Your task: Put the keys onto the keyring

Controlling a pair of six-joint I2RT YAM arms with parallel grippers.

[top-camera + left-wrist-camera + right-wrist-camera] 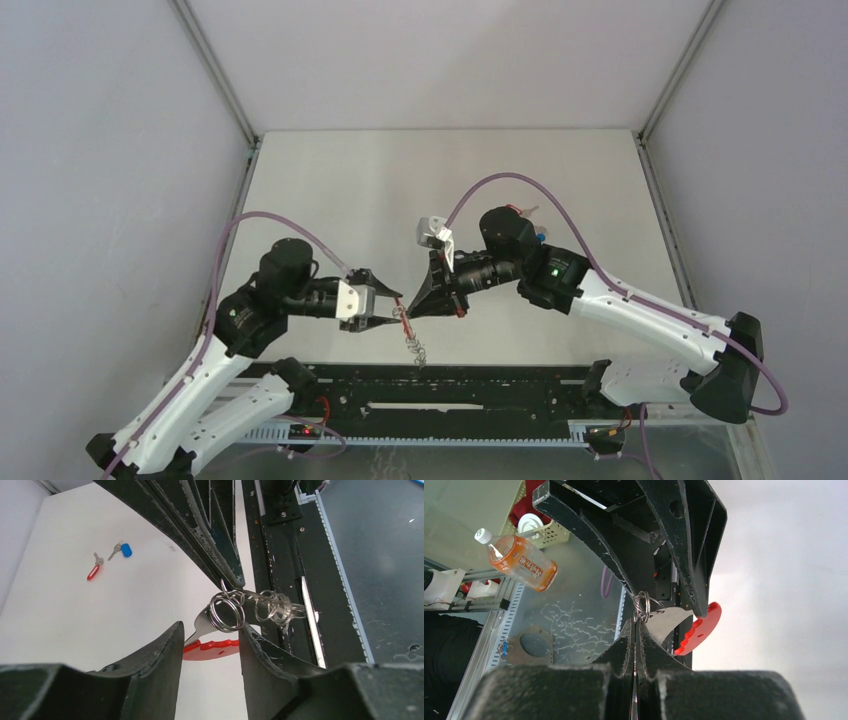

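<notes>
The keyring hangs in the air between both grippers: a red curved band [212, 647] on a silver plate, with a cluster of silver rings [227, 611]. My right gripper [635, 625] is shut on one ring [642, 605], its tip coming down from above in the left wrist view. My left gripper [207, 640] straddles the red band [701, 627], jaws apart; I cannot tell if they touch it. From above, the keyring [405, 325] dangles between the two tips. The keys lie far off on the table, one with a red tag [93, 570] and one with a blue tag [126, 549].
A black rail [440, 385] runs along the table's near edge, just under the hanging rings. Beyond that edge, an orange bottle [516, 560] and a yellow basket [544, 532] sit off the table. Grey walls close the table on three sides.
</notes>
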